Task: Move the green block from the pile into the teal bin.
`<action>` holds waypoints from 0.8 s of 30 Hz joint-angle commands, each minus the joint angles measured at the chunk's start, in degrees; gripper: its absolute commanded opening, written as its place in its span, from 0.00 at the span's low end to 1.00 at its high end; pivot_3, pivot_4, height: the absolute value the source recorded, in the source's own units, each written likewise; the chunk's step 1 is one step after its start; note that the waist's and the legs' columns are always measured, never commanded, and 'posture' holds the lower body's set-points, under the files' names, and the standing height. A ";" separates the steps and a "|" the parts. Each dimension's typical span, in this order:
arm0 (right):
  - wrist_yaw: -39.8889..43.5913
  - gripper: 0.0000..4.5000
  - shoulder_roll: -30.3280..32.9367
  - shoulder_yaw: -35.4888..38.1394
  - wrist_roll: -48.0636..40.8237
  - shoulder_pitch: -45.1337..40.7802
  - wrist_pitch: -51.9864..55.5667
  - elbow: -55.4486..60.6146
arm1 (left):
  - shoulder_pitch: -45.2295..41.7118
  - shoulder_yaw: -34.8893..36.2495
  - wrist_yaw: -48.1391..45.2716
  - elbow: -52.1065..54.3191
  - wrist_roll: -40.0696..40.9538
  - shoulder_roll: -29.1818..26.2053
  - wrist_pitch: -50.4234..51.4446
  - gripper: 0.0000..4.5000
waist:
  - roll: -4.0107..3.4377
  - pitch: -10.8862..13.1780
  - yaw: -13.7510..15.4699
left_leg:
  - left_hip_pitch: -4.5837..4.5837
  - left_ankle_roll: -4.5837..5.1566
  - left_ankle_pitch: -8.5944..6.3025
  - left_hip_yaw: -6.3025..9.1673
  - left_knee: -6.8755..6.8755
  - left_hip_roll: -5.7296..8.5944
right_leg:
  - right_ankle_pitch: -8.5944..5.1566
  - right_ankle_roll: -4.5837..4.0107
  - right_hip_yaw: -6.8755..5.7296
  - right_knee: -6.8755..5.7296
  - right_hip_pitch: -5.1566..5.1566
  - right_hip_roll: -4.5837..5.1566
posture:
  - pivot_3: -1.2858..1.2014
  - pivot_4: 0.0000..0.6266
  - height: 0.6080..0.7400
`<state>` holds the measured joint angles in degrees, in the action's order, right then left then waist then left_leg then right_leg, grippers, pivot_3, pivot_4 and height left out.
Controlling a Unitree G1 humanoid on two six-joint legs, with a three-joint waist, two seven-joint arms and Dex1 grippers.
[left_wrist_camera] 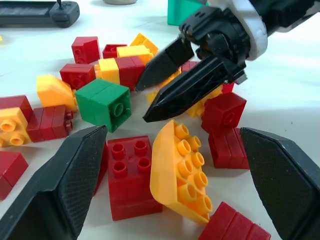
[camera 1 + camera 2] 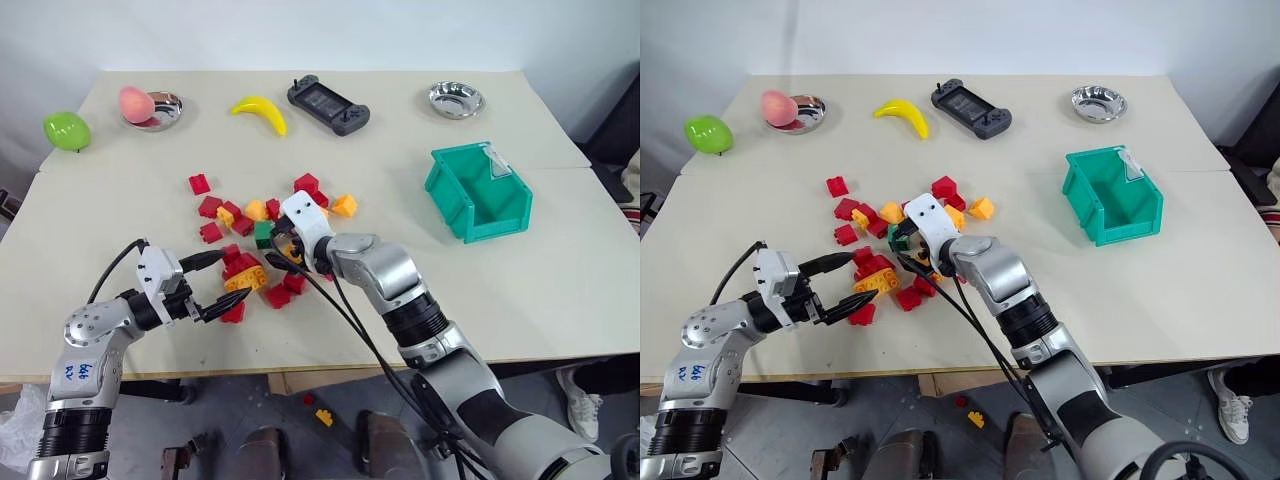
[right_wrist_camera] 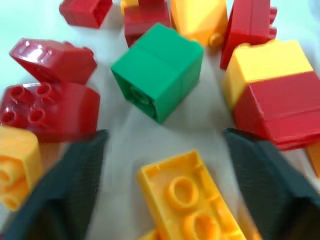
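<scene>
The right claw [image 1: 160, 95] hangs empty over the pile [image 2: 262, 245], its black fingers [image 1: 192, 85] parted and aimed at the green block [image 1: 104, 104], which lies loose on the desk [image 2: 560, 270] just ahead of the tips — it should straddle the block squarely before closing, since red and yellow bricks crowd both sides. The left claw [image 2: 215, 285] waits wide open and empty at the pile's near edge. The teal bin [image 2: 478, 192] stands well apart toward the desk's right edge — bowls, fruit and a game controller [image 2: 329, 105] line the far edge, off that path.

Right tool [image 2: 283, 243] perhaps half hides green block [image 2: 263, 234].
</scene>
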<state>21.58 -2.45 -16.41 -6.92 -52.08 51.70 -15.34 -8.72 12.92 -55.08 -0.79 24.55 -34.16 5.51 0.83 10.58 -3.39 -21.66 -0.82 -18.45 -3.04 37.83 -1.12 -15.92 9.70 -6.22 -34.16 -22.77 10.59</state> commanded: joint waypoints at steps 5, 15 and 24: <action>-2.63 0.90 -4.82 1.45 0.80 -1.78 -5.64 -2.79 | 1.39 2.69 2.19 -0.20 0.04 -0.17 -1.57 1.00 | 0.00 0.00 0.09 | 0.00 0.00 0.00 0.00 0.00 -0.01 | 0.00 -0.01 0.00 0.00 0.00 0.00 | 0.52 0.24 1.00; 11.42 0.90 9.89 6.08 -4.74 10.18 -18.53 18.92 | -1.88 1.74 11.88 1.57 -1.04 3.57 -0.03 1.00 | 0.00 0.00 1.61 | -0.05 0.05 -0.17 0.00 0.06 0.00 | 0.01 -0.01 -0.03 0.08 0.00 0.01 | 0.52 0.24 1.00; 28.69 0.99 27.56 20.22 -17.18 29.84 -28.14 30.11 | -8.45 -6.91 28.87 12.06 -4.81 10.33 20.10 1.00 | 0.02 0.00 2.29 | -0.05 0.16 -0.27 -0.10 0.19 0.01 | 0.03 0.04 -0.08 0.25 0.15 0.00 | 0.52 0.24 1.00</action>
<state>47.50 23.49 0.25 -21.82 -23.22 26.64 13.15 -15.94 7.60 -29.14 6.96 19.83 -24.47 20.86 0.86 10.58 -1.11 -21.70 -0.65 -18.73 -3.14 38.02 -1.12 -15.89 9.74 -6.30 -33.89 -22.60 10.60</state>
